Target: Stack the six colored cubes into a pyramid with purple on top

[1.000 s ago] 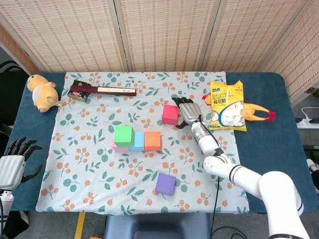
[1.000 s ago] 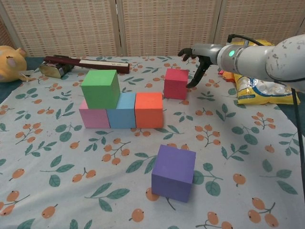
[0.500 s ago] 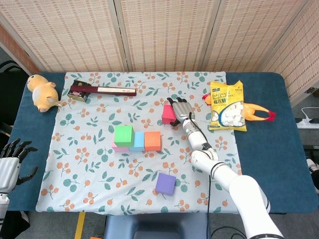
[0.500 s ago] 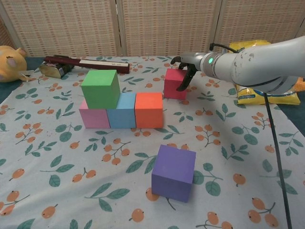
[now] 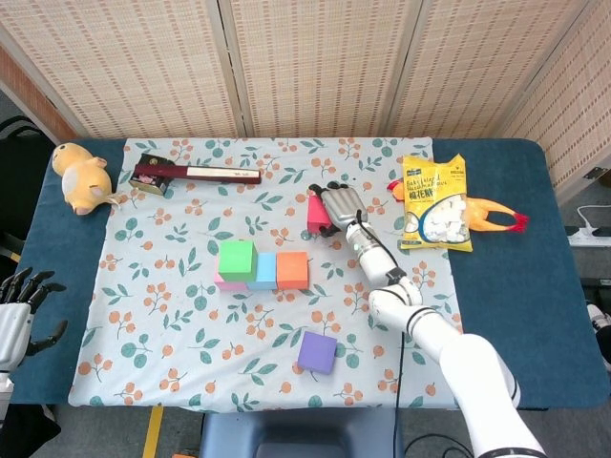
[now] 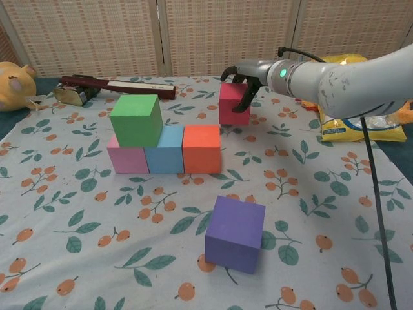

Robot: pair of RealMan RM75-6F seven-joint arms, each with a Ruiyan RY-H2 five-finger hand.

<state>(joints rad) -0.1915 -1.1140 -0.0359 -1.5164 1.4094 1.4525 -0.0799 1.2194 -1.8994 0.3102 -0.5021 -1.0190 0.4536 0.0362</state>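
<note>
Since a second ago, shifted left with the right hand (image 6: 240, 87) and now gripped in it: red cube (image 6: 228, 105), seemingly raised just off the table (image 5: 506, 258). Beside the stack, green cube (image 6: 136, 120) upon pink and blue, orange adjoining. Purple cube (image 6: 235, 234) nearer, alone. Left hand (image 5: 17, 307) spread, holding nothing, as high as before.

Loose cube (image 6: 235, 234) before stack (image 6: 164, 137) (near)

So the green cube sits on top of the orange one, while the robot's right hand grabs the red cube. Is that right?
Not quite. The chest view shows the green cube resting on the pink cube and blue cube, not the orange cube. The right hand does grip the red cube.
</note>
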